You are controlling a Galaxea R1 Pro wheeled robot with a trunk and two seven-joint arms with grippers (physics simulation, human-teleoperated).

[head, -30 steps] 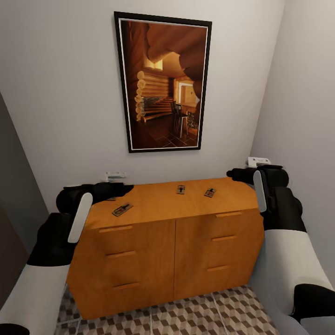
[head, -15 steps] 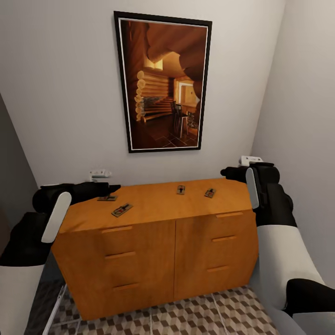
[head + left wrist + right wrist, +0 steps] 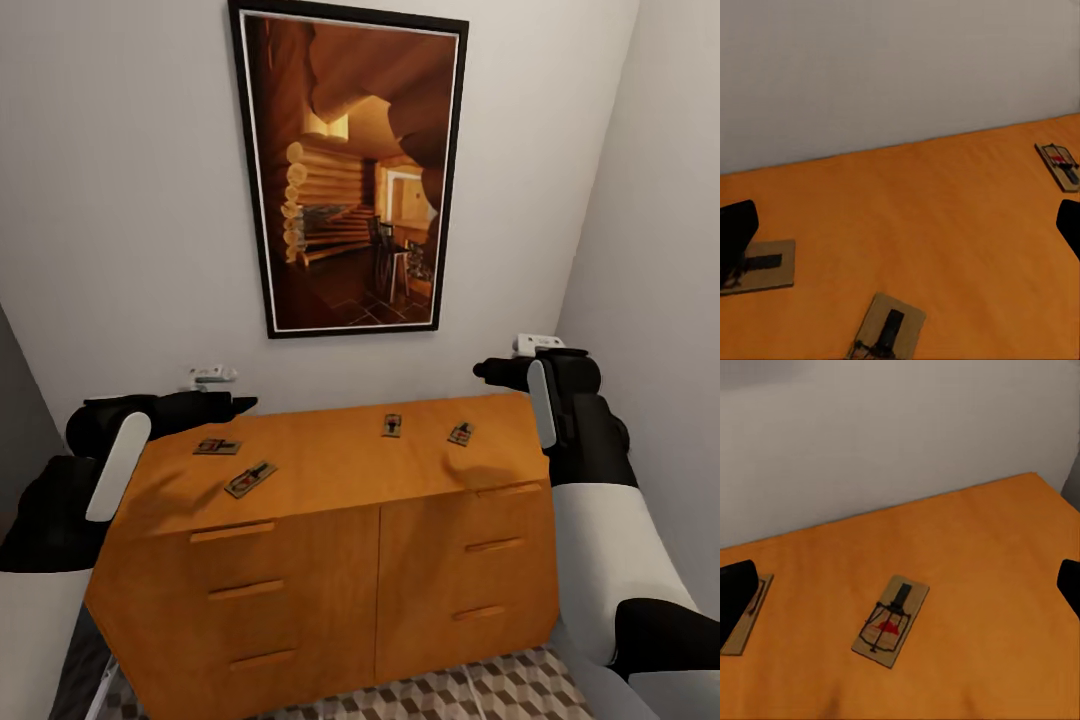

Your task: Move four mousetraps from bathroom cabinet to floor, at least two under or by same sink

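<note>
Traps: four, all flat on the cabinet top, none held. Far-left trap (image 3: 217, 446) near the left back corner; second trap (image 3: 251, 478) just in front of it and to its right, turned at an angle; third trap (image 3: 392, 425) mid-top toward the wall; fourth trap (image 3: 461, 434) right of the third, near the right end.
Traps, left wrist view: far-left trap (image 3: 765, 266) partly behind a dark fingertip; second trap (image 3: 889, 328) nearer the camera; third trap (image 3: 1060, 162) well apart toward the far end.
Traps, right wrist view: fourth trap (image 3: 891, 620) centred between the fingertips, red mark visible; third trap (image 3: 746, 613) partly behind a fingertip.
Cabinet (image 3: 330, 560): orange-brown, drawer fronts with bar handles, against the wall below the picture (image 3: 350, 170).
Floor (image 3: 470, 692): cube-pattern tiles in a strip at the cabinet's foot.
Left gripper (image 3: 232, 404): raised over the left back corner of the top, touching nothing; fingers spread wide in its wrist view.
Right gripper (image 3: 487, 372): raised over the right end, clear of the top; fingers likewise spread wide, nothing between them.
Versus half a second ago: cabinet and picture larger and shifted, more of the top in sight, less floor — camera moved closer; arms in much the same pose; traps in the same places on the top.
</note>
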